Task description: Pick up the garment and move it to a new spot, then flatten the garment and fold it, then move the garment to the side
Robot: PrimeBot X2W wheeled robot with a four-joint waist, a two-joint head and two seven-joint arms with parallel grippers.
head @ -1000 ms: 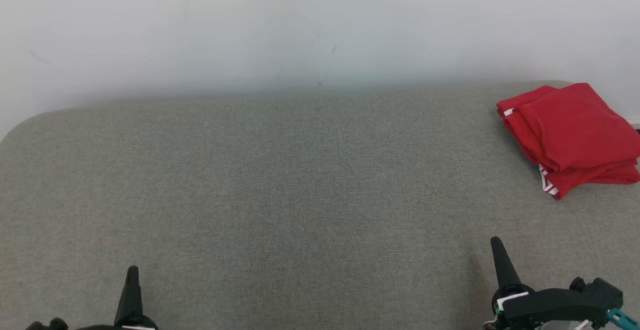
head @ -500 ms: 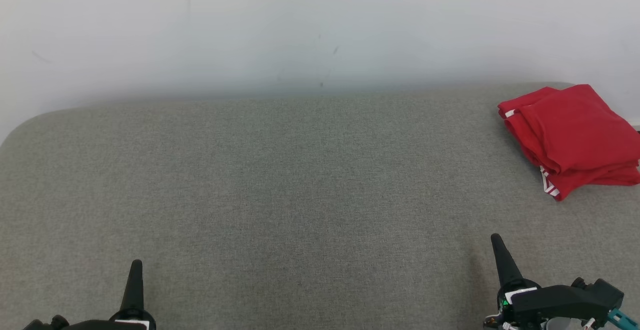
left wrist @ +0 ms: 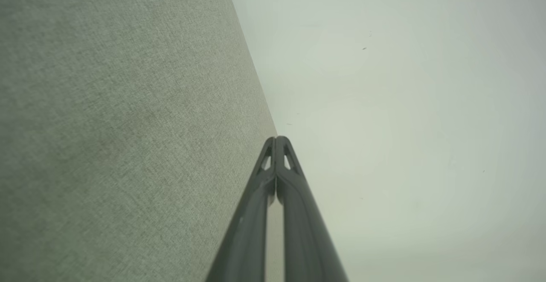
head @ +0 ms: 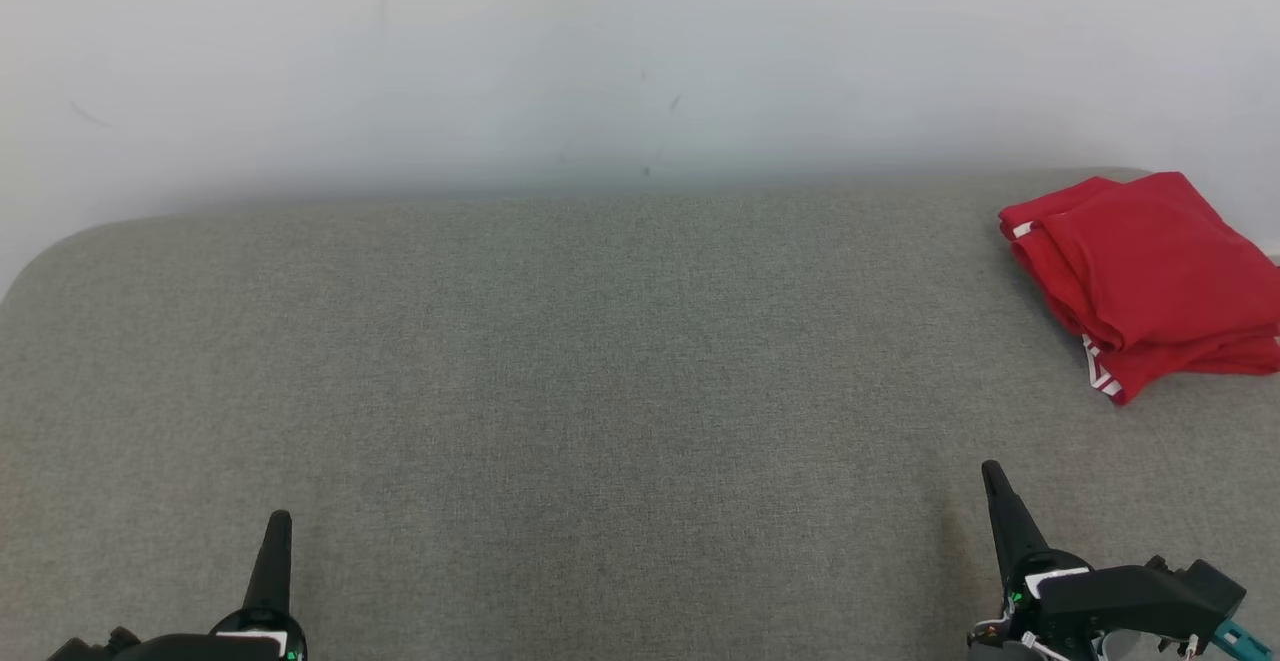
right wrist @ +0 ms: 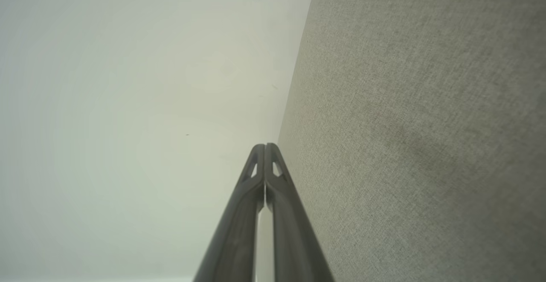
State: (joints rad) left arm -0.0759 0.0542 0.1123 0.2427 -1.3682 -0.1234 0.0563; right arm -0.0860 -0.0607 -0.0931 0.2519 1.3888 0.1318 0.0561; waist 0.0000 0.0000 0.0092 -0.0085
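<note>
RED GARMENT FOLDED AND SET ASIDE: A folded red garment [head: 1150, 271] with white-striped trim lies at the far right edge of a grey fabric surface [head: 600, 391], close to the pale wall [head: 600, 61]. Both claws are clenched on nothing. The left gripper [head: 280, 523] is at the near left and the right gripper [head: 990, 471] at the near right, fingers pressed together and pointing toward the wall, well apart from the garment. A white label [head: 1050, 579] on the right gripper's base is too small to read.

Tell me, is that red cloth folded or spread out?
Folded: the red fabric garment lies as a compact stack of layers, far right on the grey fabric surface.
</note>
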